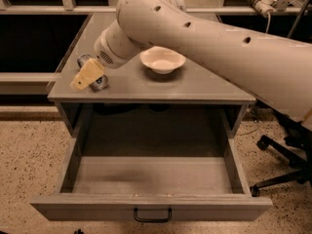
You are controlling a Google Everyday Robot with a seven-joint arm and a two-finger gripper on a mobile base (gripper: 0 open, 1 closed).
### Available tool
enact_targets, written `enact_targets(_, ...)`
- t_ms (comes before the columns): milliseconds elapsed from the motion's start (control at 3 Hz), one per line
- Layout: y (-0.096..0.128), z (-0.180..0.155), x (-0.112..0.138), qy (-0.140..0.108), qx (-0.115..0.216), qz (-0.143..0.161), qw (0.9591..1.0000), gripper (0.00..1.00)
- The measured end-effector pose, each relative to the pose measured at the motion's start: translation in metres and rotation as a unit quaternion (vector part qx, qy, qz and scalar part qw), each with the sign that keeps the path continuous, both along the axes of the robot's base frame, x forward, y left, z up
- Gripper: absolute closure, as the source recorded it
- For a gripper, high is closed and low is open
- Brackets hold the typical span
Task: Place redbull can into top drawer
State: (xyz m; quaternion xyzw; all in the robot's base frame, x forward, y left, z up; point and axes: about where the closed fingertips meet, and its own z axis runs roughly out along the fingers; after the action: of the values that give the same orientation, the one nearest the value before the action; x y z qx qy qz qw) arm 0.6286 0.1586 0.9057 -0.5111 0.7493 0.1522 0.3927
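- The gripper (87, 76) lies over the can (100, 83) at the front left corner of the cabinet top (195, 89).
- Whether it grips the can, I cannot tell.
- The drawer (151, 207) below is pulled wide open.
- 1 bowl (163, 61) stands to the right, apart from the can.

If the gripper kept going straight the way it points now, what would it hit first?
The gripper points down and left, over the can lying on the cabinet top. The cabinet top near the left front edge looks first in its line. Depth is unclear.
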Motion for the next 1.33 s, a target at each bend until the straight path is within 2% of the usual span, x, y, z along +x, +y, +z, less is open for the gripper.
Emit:
enact_targets(333, 0.004, -0.01, 0.012, 0.009, 0.002, -0.011, 0.9999, 0.0)
enact_targets(1000, 0.026, -0.024, 0.037, 0.01, -0.003, -0.006, 0.9999, 0.0)
enact_targets(1333, 0.031, -0.038, 0.044, 0.028, -0.004, -0.006, 0.9996, 0.0)
